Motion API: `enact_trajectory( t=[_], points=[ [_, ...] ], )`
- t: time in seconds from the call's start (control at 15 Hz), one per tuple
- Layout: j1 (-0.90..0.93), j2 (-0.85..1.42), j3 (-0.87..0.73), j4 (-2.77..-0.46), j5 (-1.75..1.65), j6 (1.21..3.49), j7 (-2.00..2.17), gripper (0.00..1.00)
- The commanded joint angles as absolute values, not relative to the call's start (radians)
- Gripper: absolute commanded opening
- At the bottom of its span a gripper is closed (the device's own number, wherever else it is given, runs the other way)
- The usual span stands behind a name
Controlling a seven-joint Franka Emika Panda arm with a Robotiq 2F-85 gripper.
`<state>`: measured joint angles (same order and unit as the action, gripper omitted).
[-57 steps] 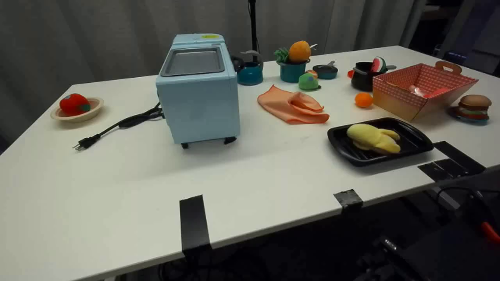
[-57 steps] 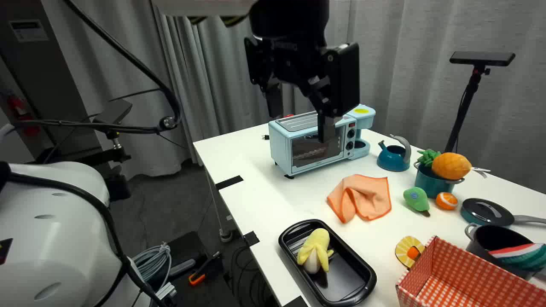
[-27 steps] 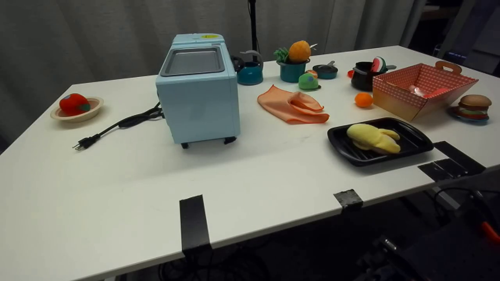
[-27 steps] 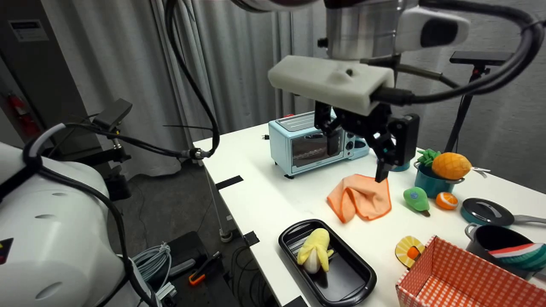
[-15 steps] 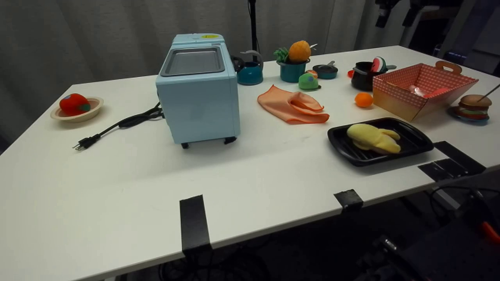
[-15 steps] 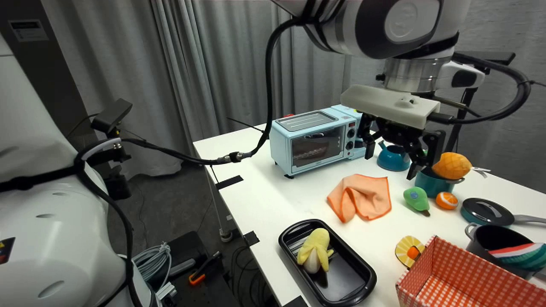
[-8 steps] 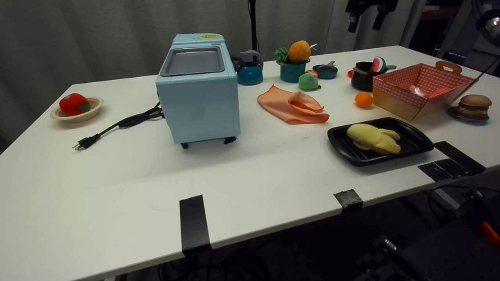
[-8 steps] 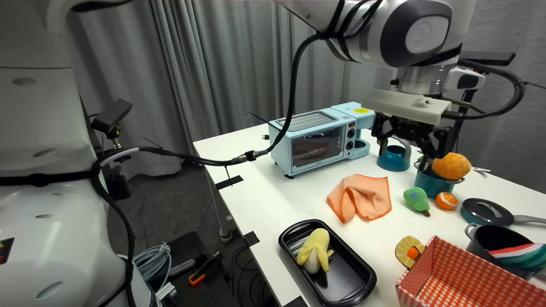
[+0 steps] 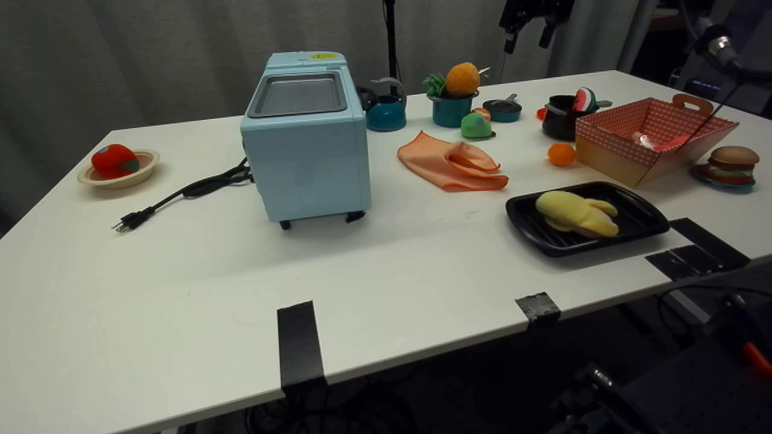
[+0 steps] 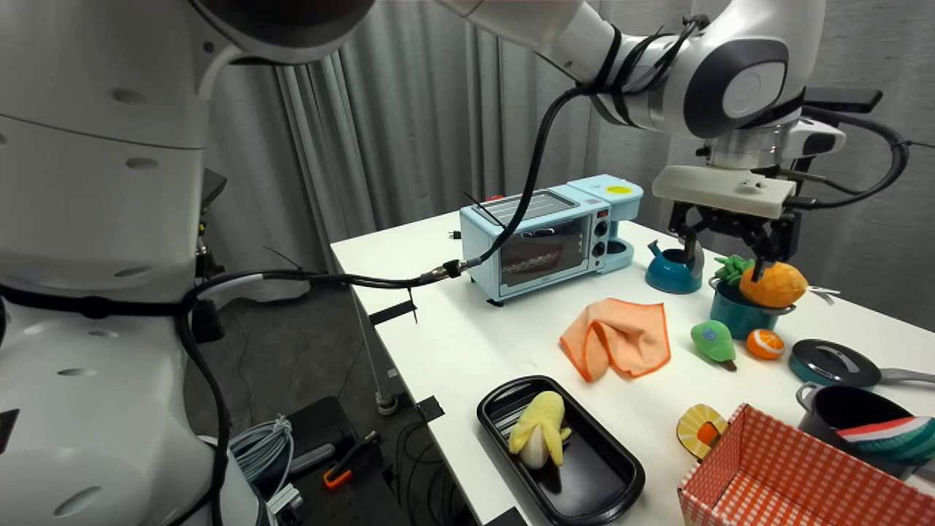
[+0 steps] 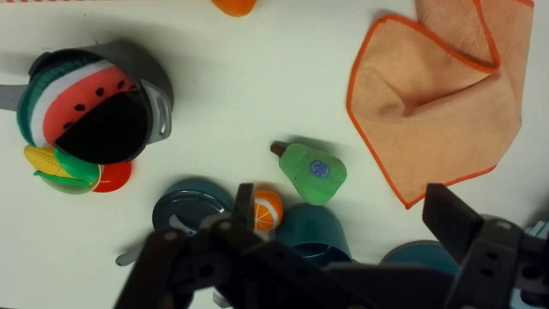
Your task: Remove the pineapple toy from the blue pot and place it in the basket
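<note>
The orange pineapple toy (image 9: 463, 79) with its green leafy top rests in the mouth of the small teal-blue pot (image 9: 451, 113). In an exterior view the toy (image 10: 779, 286) bulges over the rim of the pot (image 10: 736, 314). My gripper (image 10: 724, 261) is open and empty, and overlaps the toy there. In an exterior view the gripper (image 9: 528, 43) hangs higher and to the right of the toy. In the wrist view the gripper (image 11: 341, 189) has wide-spread fingers; the pot (image 11: 315, 227) shows between them, and the toy is hidden. The red-checked basket (image 9: 609, 150) stands right of the pot.
The teal kettle (image 10: 670, 272), green pear (image 10: 714, 341), orange slice (image 10: 765, 344) and lidded pan (image 10: 833, 361) surround the pot. A black pot with watermelon (image 9: 584, 100) stands beside the basket. The toaster (image 9: 307, 150), orange cloth (image 9: 452, 163) and black tray with banana (image 9: 543, 241) are on the table.
The arm has swung over from near the toaster towards the pot and come down, the gripper staying open. In the last half second it moved further towards the pineapple toy. Table objects have not moved.
</note>
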<state>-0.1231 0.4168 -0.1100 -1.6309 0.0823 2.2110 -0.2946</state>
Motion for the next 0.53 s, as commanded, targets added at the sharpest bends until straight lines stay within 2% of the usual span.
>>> enact_trajectory(
  t=[0.0,0.47],
  points=[
    [-0.155,0.549,-0.075,-1.472,0.09,2.252,-0.278,1.0],
    [-0.157,0.727,-0.053,-1.26,0.063,2.33,-0.267,1.0]
  ],
)
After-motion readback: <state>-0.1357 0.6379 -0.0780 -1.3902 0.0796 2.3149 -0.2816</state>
